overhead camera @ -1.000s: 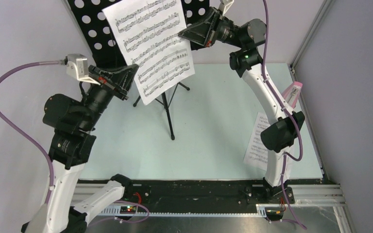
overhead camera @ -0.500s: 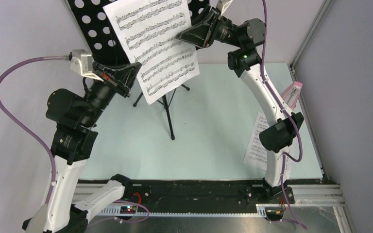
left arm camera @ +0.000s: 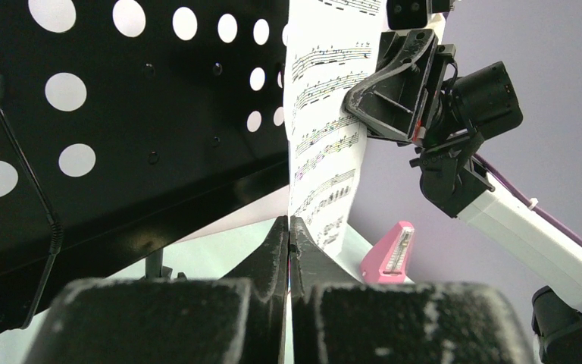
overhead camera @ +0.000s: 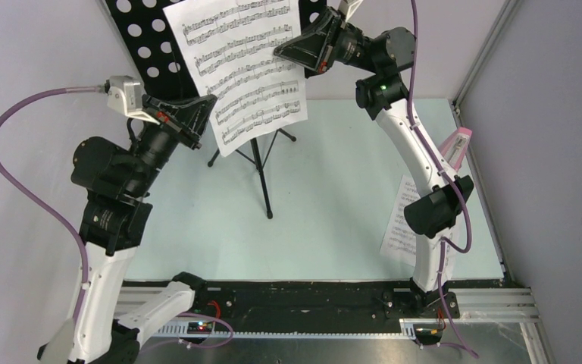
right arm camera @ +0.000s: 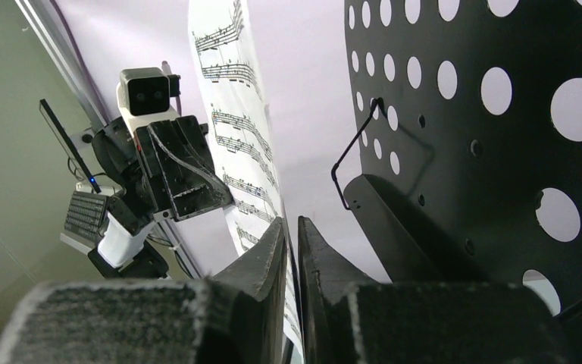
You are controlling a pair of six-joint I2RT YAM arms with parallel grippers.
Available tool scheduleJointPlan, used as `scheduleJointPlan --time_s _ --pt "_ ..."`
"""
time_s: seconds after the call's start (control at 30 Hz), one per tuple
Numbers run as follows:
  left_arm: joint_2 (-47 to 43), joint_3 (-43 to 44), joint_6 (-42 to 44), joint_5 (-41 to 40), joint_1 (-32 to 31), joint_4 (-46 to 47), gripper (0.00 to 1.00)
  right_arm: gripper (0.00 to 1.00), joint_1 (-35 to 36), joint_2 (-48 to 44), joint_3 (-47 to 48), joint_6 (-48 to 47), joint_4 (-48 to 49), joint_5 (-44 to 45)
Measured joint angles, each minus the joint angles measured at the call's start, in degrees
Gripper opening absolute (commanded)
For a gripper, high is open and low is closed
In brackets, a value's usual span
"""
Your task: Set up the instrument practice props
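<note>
While left pincer holds page, right pincer pinches.

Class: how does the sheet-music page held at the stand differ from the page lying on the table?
The held page stands upright, pinched by the left gripper and right gripper; the table page lies flat, untouched. The held page is far back by the stand; the table page lies nearer, on the right. Both are white printed music.

Plain lilac walls are closing in the left, far and right sides. A pale green tabletop is lying under soft, even light. A silver metal post is running along the far right corner, and a metal rail is edging the near side.
</note>
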Motion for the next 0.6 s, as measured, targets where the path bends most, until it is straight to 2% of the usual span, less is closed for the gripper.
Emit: scheduleJointPlan --time_s 0.1,0.27,0.3,0.37,0.43,0.47,0.5,0.53,0.57,0.6 --pt "0.02 0.00 0.00 0.00 0.33 0.00 0.00 0.25 0.00 0.00 0.00 -0.20 -0.55 0.11" --pt "0.07 0.00 -0.04 0.04 0.44 0.02 0.00 0.24 0.00 0.00 0.00 -0.44 -0.83 0.09" --pt "0.09 0.00 -0.04 0.04 0.44 0.00 0.00 0.14 0.00 0.00 0.00 -0.44 -0.83 0.09" --pt "0.17 0.02 -0.09 0.04 0.44 0.02 0.00 0.00 0.00 0.00 0.00 -0.68 -0.79 0.07" --pt "0.20 0.02 -0.09 0.04 0.46 0.02 0.03 0.00 0.00 0.00 0.00 -0.92 -0.81 0.09" --pt "0.26 0.02 -0.09 0.04 0.46 0.00 0.07 0.00 0.00 0.00 0.00 -0.92 -0.87 0.09" --pt "0.28 0.02 -0.09 0.02 0.50 0.02 0.21 0.00 0.00 0.00 0.00 -0.96 -0.96 0.13" --pt "0.28 0.02 -0.09 -0.02 0.50 0.02 0.29 0.00 0.00 0.00 0.00 -1.03 -1.14 0.17" --pt "0.31 0.02 0.26 -0.28 0.55 0.04 0.44 0.00 0.02 0.00 0.02 -1.33 -1.44 0.46" --pt "0.31 0.02 0.28 -0.61 0.55 0.02 0.51 0.00 0.04 0.00 0.07 -1.68 -2.01 0.87"
